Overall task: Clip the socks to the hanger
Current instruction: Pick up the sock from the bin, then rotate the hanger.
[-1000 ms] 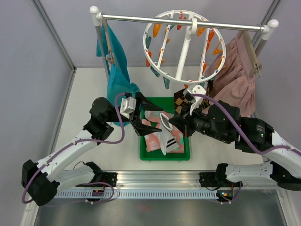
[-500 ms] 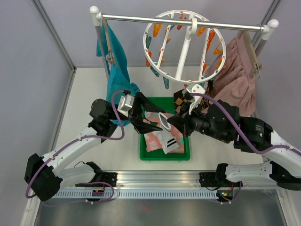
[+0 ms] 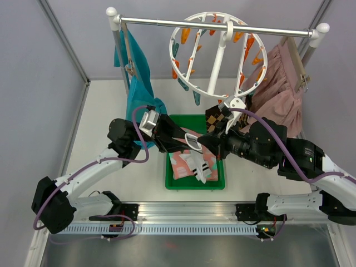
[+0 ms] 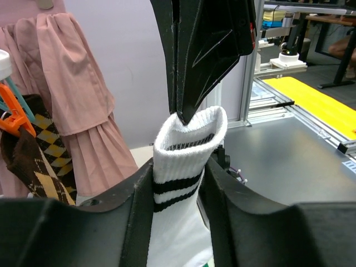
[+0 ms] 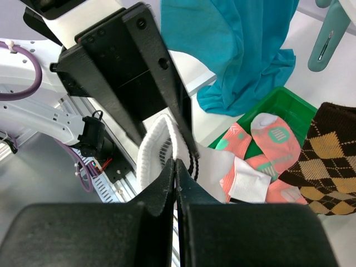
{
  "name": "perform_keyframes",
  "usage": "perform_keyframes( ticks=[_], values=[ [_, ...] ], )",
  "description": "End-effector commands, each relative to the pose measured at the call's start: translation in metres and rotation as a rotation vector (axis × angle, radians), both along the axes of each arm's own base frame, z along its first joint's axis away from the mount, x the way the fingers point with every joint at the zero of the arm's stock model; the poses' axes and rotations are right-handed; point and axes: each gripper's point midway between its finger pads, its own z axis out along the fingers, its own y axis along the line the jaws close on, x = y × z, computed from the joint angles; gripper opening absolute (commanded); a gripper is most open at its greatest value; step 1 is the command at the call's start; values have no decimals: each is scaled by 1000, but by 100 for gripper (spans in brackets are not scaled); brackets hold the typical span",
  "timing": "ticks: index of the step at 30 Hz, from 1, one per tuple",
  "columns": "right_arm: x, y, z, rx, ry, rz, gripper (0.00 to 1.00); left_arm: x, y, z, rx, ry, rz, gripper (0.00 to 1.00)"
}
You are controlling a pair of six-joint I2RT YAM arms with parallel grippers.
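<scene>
Top view: the hanger [image 3: 216, 67] hangs from a rail [image 3: 222, 26] at the far side, between a teal garment [image 3: 139, 94] on the left and a pink skirt [image 3: 281, 97] on the right. An argyle sock [image 3: 213, 118] hangs from the ring's near edge. A green tray [image 3: 194, 187] sits below, holding pink socks [image 3: 179, 166]. The left gripper [image 3: 188, 146] and right gripper [image 3: 204, 143] meet above the tray at the top of a white sock [image 3: 199, 164], which dangles over it. Left wrist view: the left fingers [image 4: 139, 211] lie against both sides of the white sock [image 4: 186, 167] at its black stripes, grasping it. The right gripper [image 4: 181, 114] comes down from above, its tips clenched on the left rim of the cuff. The argyle sock [image 4: 44, 161] hangs at left under an orange clip [image 4: 14, 119]. Right wrist view: the right fingers [image 5: 164, 189] are pressed together, pinching the cuff edge [image 5: 153, 150]. The left gripper's black fingers [image 5: 128, 83] flank the cuff from above. The pink socks [image 5: 267, 139] lie in the tray [image 5: 278, 103].
</scene>
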Motion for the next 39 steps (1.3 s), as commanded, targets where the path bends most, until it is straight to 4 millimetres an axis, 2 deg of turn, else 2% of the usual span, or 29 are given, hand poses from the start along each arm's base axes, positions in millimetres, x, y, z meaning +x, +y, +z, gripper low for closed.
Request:
perform_keyframes(
  ticks=[1, 3, 4, 6, 7, 9, 12, 13, 14, 15, 16, 19, 20, 21, 22, 23, 26, 27, 29, 34, 38, 39],
  values=[
    [3, -5, 24, 74, -26, -24, 0, -6, 3, 8, -25, -31, -30, 38],
    [4, -6, 24, 79, -27, -34, 0, -4, 3, 8, -25, -18, -26, 31],
    [5, -6, 22, 76, -27, -38, 0, -4, 3, 7, -23, -13, -27, 23],
    [6, -9, 23, 84, -31, -57, 0, -4, 3, 8, -25, -5, -25, 14],
    [7, -9, 20, 79, -29, -59, 0, -4, 3, 8, -26, 1, -20, 3],
    [11, -12, 17, 73, -30, -88, 0, -2, 3, 7, -22, 21, -11, 2],
    [26, -24, 11, 60, -38, -200, 17, 7, 1, 5, -10, 98, 38, 2],
    [30, -28, 9, 59, -42, -237, 30, 11, 1, 5, -5, 114, 66, 2],
    [34, -32, 11, 66, -49, -267, 37, 17, 1, 0, 8, 126, 102, 2],
    [41, -40, 16, 88, -65, -328, 43, 35, -1, -11, 30, 210, 198, 2],
    [44, -44, 20, 100, -76, -350, 51, 42, 0, -14, 38, 243, 250, 2],
    [53, -49, 36, 152, -110, -414, 59, 72, 6, -36, 93, 357, 434, 2],
    [57, -45, 41, 163, -125, -423, 59, 83, 14, -33, 75, 378, 522, 2],
    [59, -43, 42, 164, -130, -432, 59, 88, 18, -44, 111, 421, 573, 2],
    [61, -40, 43, 169, -134, -438, 59, 93, 23, -46, 114, 437, 618, 2],
    [66, -31, 38, 141, -143, -442, 59, 103, 34, -44, 95, 456, 706, 2],
    [78, -16, 35, 124, -154, -482, 59, 116, 50, -51, 109, 497, 836, 2],
    [81, -12, 34, 115, -161, -489, 57, 118, 55, -47, 98, 503, 862, 2],
    [89, -9, 30, 94, -173, -535, 57, 123, 60, -52, 117, 523, 905, 2],
    [104, -19, 16, 3, -206, -670, 49, 125, 61, -50, 128, 526, 921, 2],
    [114, -40, 8, -29, -241, -800, 48, 124, 61, -35, 99, 513, 912, 2],
    [117, -44, 1, -48, -246, -822, 47, 124, 60, -33, 96, 510, 911, 2]
  ],
)
